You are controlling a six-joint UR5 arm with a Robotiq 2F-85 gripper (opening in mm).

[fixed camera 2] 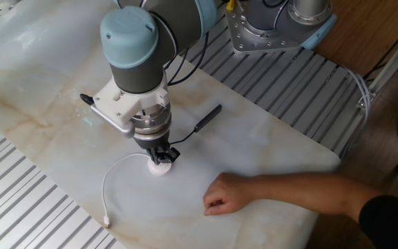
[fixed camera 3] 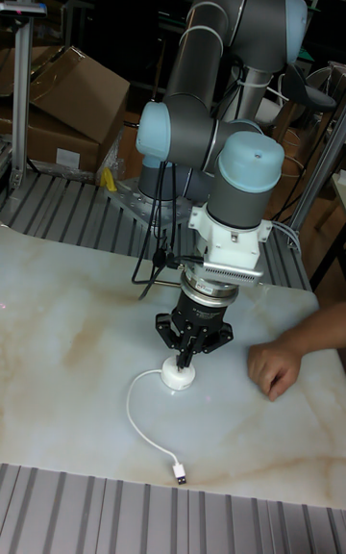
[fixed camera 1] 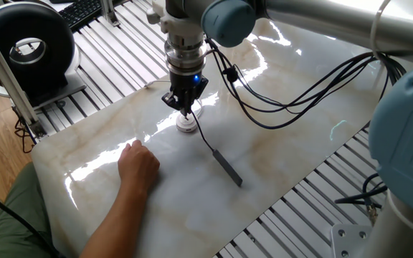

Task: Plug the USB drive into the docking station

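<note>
- The claw [fixed camera 1: 186, 109] is pointing straight down over the docking station [fixed camera 1: 186, 125], its fingertips drawn close together just above the puck's centre.
- The fingers appear to be pinching the small plug end of the USB drive's thin black cable, though the plug itself is too small to make out; whether it is touching the puck cannot be told.
- In the other fixed view the claw [fixed camera 2: 160, 157] is sitting directly on top of the docking station [fixed camera 2: 159, 168], hiding only its back part.
- In the tall fixed view the claw [fixed camera 3: 186, 350] is hanging right above the docking station [fixed camera 3: 178, 374], with only a sliver of gap, if any, showing.
- The USB drive [fixed camera 1: 227, 168] is lying flat on the marbled surface [fixed camera 1: 292, 136], well apart from the puck, with its black cable running up from it towards the claw.
- In the other fixed view the USB drive [fixed camera 2: 208, 116] is lying behind the arm, tilted diagonally.
- The pale wire [fixed camera 2: 112, 181] of the docking station is looping away from the puck across the surface and ending in a small plug [fixed camera 3: 181, 477] near the surface's edge.
- A person's hand [fixed camera 1: 139, 166] is resting on the surface near the puck, curled loosely, touching neither the puck nor the drive.
- In the other fixed view that hand [fixed camera 2: 224, 194] is lying beside the docking station, apart from the claw.
</note>
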